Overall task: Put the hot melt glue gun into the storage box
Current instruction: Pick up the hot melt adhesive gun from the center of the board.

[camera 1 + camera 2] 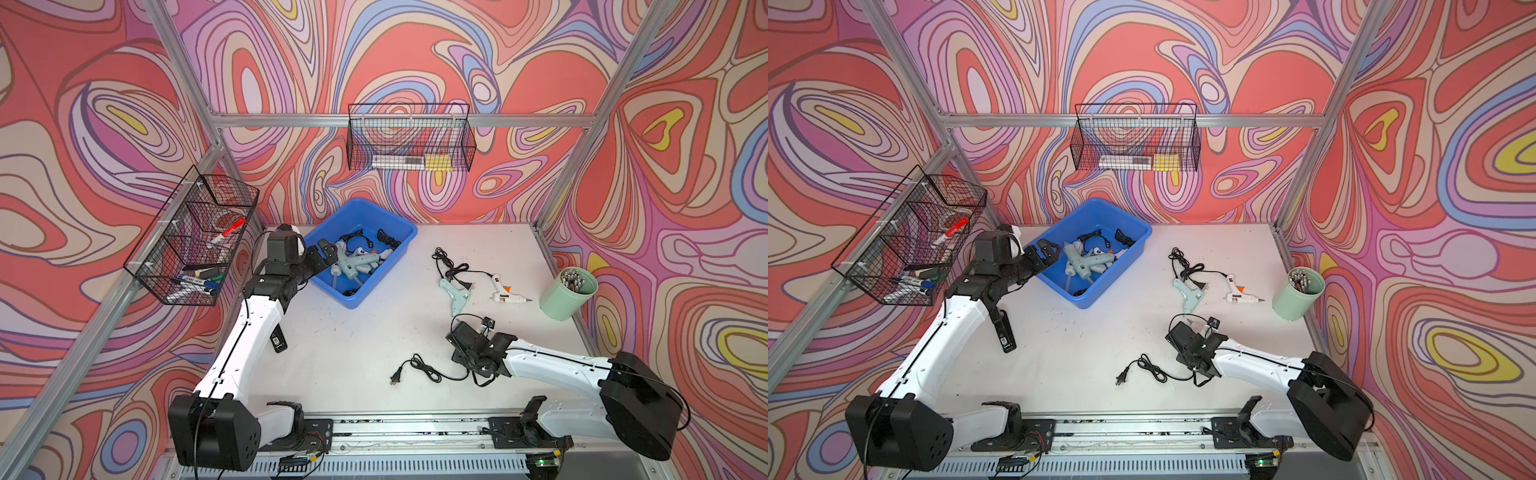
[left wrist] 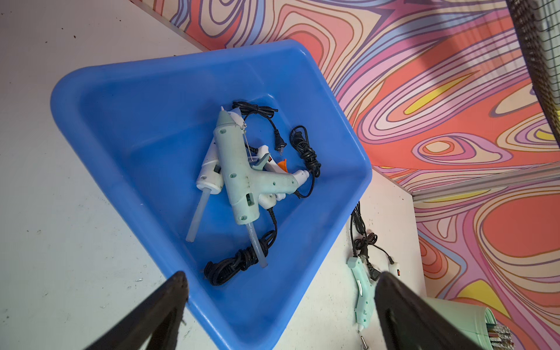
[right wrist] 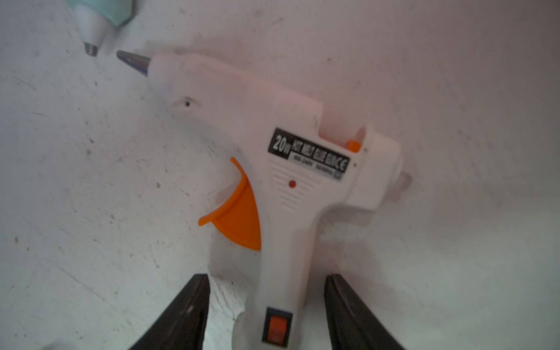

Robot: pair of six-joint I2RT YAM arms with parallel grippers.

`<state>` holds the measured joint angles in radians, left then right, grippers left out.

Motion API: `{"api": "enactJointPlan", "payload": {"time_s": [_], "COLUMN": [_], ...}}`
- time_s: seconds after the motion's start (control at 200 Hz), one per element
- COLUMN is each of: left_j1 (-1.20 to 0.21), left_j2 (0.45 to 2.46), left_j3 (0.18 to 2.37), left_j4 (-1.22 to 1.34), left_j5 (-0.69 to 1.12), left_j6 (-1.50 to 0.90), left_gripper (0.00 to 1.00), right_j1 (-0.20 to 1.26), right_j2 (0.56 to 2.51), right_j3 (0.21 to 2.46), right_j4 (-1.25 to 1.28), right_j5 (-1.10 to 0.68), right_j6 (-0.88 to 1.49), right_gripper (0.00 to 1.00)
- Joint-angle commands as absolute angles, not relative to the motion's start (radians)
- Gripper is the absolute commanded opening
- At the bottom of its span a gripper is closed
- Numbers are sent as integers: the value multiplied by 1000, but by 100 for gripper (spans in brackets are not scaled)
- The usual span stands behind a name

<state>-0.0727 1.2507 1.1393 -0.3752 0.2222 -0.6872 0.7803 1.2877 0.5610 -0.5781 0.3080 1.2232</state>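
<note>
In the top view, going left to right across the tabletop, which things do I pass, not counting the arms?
storage box → mint-green glue gun → white glue gun → pale green cup. The loose black cord lies nearer the front, below the box's right end and the mint-green gun, so it is left out.

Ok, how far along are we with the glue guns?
Done: several glue guns already lie in the storage box. In hand: the right gripper has its jaws either side of the handle of a white glue gun on the table, not yet closed on it. The left gripper hangs open and empty over the box. Left: that gun, plus a mint gun and a second white gun.
</note>
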Motion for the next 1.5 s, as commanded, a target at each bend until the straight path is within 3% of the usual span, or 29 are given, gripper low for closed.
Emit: {"api": "enactJointPlan", "payload": {"time_s": [0.0, 0.195, 0.556, 0.946, 1.247, 1.492], "left_j1": [-75, -76, -75, -180, -357, -494], "left_j2": [1253, 1260, 1253, 1297, 1385, 1434], "left_j3": [1129, 1126, 1130, 1177, 1202, 1186], "left_j4": [-363, -365, -374, -398, -272, -28], "left_j5": [231, 232, 224, 370, 528, 575], "left_j6": [-674, -675, -679, -650, -704, -763], "left_gripper": [99, 99, 99, 99, 99, 99], "right_j1": [763, 742, 740, 742, 742, 741], "right_j2": [1293, 1276, 1173, 961, 1018, 1093], "right_j3": [541, 526, 535, 619, 722, 793], "right_j4": [-557, -560, -604, -419, -236, -146], "right_j5": [309, 301, 299, 311, 373, 341], "right_j6": [1217, 1205, 1096, 787, 687, 667], "right_gripper": [58, 44, 0, 0, 0, 0]}}
